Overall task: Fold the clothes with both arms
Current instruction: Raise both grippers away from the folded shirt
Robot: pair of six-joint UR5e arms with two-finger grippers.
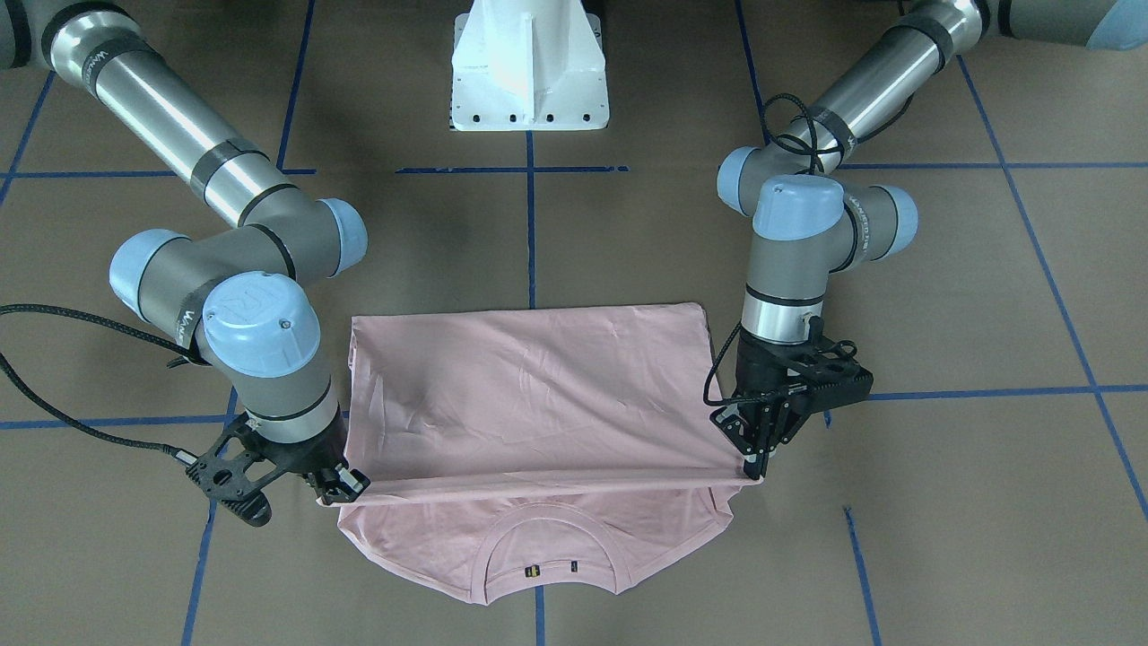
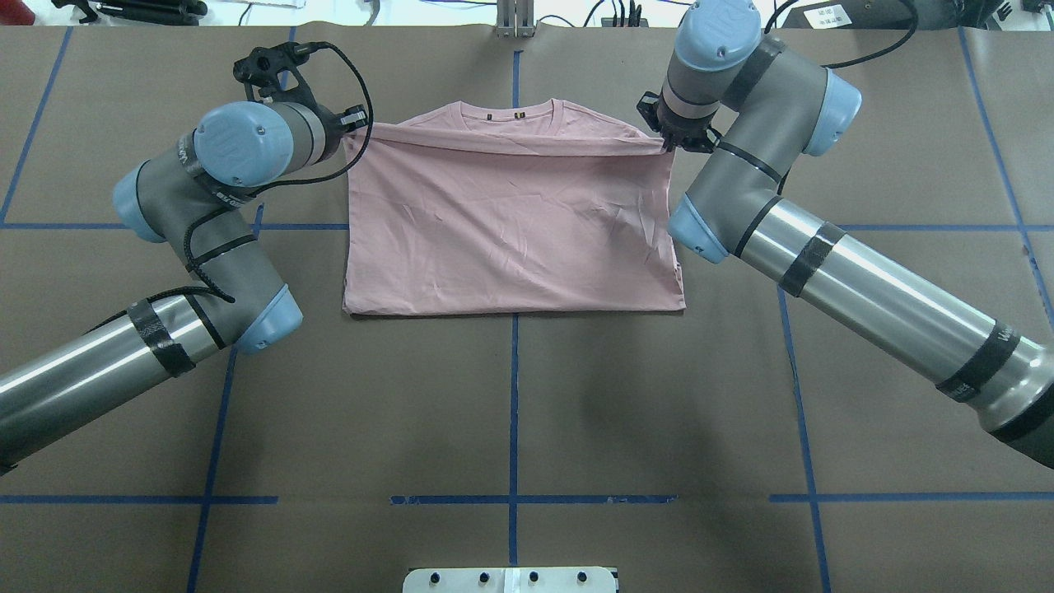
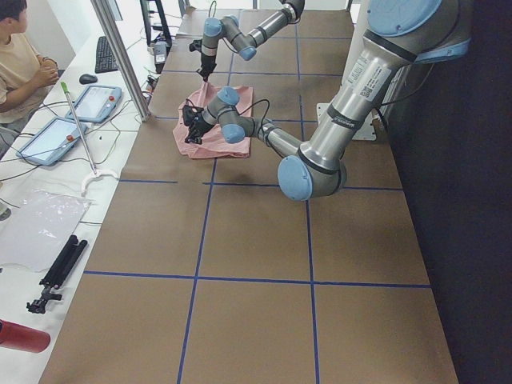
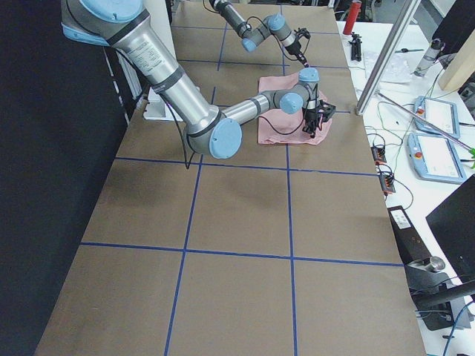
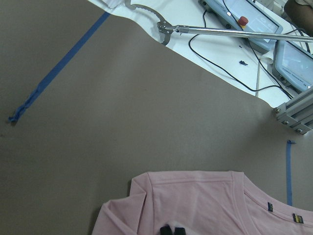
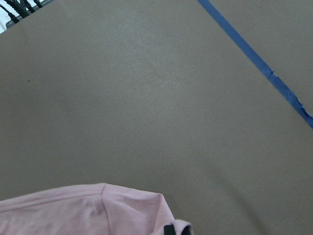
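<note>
Pale pink short-sleeved T-shirt [image 2: 510, 231]: lying doubled over on the brown paper-covered desk [image 2: 510, 395], its lifted edge stretching taut just short of the far collar. Left black two-finger claw [image 2: 356, 123]: clamping that edge's left corner. Right black two-finger claw [image 2: 665, 142]: clamping its right corner.

Blue tape lines [image 2: 513, 395] cross the brown table [image 2: 659, 395] holding a white pedestal [image 1: 529, 72].

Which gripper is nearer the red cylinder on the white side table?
Left. The left gripper pinches the T-shirt corner on the red cylinder's end of the table; the right gripper holds the opposite corner, farther off.
</note>
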